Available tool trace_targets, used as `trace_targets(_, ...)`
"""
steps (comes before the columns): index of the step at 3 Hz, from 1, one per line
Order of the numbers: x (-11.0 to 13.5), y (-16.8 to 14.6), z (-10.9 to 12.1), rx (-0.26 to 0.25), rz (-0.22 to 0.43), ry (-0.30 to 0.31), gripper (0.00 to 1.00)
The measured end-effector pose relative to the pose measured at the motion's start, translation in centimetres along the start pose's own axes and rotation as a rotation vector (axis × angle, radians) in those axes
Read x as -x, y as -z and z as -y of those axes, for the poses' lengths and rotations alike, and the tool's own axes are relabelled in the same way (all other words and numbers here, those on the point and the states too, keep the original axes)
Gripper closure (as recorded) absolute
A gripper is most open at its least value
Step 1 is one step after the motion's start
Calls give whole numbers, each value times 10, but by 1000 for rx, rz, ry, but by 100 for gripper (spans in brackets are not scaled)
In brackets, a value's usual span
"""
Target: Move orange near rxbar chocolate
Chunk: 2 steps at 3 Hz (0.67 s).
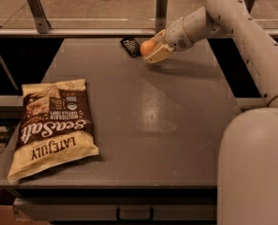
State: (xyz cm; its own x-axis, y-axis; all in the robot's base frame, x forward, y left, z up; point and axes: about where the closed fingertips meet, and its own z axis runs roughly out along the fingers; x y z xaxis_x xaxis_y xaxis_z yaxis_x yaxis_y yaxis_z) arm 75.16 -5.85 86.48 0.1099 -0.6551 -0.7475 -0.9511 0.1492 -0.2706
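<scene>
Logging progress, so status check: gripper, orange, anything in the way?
Gripper opening around orange, far side of table. Orange just beside black snack bar. Chip bag front left, well clear; nothing between.

Seemingly a robotics lab or test bay, not a home: a bare grey counter (143, 125) with a drawer pull (135, 214) under its front edge; metal posts (37, 11) stand along its far edge; a white robot arm reaches over it, its hand (153, 50) opening around the orange (147, 47) at the far side.
</scene>
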Motion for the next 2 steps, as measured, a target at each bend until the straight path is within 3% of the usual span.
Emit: trace_targets(2,-11,-23,18,-56,-24,-67,36)
